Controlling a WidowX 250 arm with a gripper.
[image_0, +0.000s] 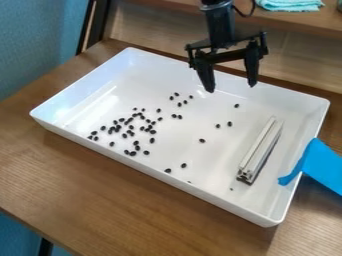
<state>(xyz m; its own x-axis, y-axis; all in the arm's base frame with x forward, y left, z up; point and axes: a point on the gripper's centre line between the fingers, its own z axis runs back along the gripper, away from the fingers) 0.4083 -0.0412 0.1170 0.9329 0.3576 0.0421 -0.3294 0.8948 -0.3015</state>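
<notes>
The black gripper (231, 87) hangs over the far side of a white rectangular tray (270, 216), jaws released and spread, nothing between them. Black beans (152, 140), small, oval and hard-looking, lie loose on the smooth, glossy floor, mostly bunched left of centre, with strays farther right. The raised walls presumably serve to contain them. A grooved metal bar (259, 150), straight-edged and apparently aluminium, lies slantwise in the tray's right part, perhaps as a divider or weight. Blue tape (317, 162) crosses the right rim, likely anchoring the tray to the wood-grained table (133, 210).
</notes>
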